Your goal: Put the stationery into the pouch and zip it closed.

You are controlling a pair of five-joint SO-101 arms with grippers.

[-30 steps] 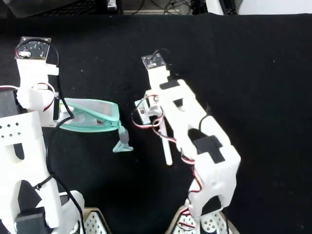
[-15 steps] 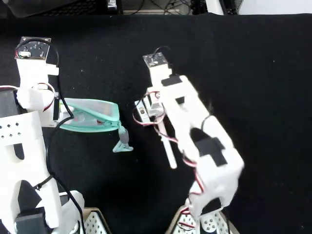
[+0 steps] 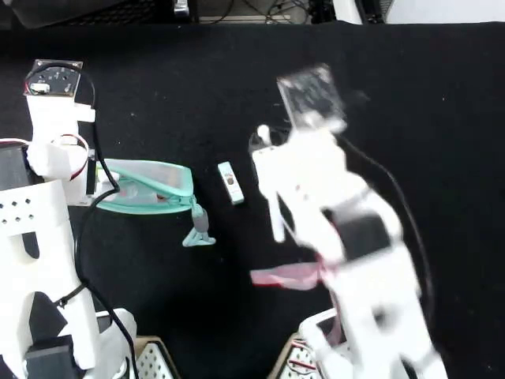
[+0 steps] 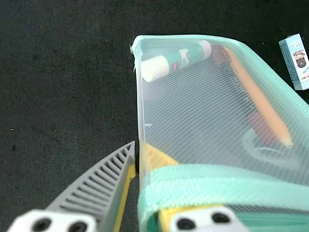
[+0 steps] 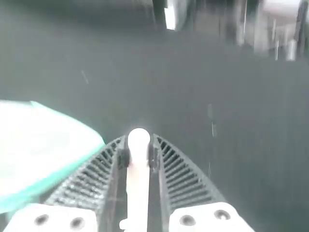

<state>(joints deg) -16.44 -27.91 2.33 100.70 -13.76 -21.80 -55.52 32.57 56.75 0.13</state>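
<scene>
You are carrying a white pen point(image 5: 138, 193). It looks slim, rigid, light and smooth, so it is probably wanting a firm pinch at mid-shaft. Your right gripper point(image 5: 138, 145) is clamping it lengthwise between narrow jaws, with the arm lifted over the table point(image 3: 426, 103), apart from the pouch point(image 3: 150, 188). Your left gripper point(image 4: 137, 157) is pinching the soft mesh pouch's edge. A small block point(image 3: 230, 183) is lying between pouch and pen.

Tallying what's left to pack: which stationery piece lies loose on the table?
The small light-blue box, beside the pouch. The orange pencil is inside it; the white stick sits in the right gripper.
</scene>
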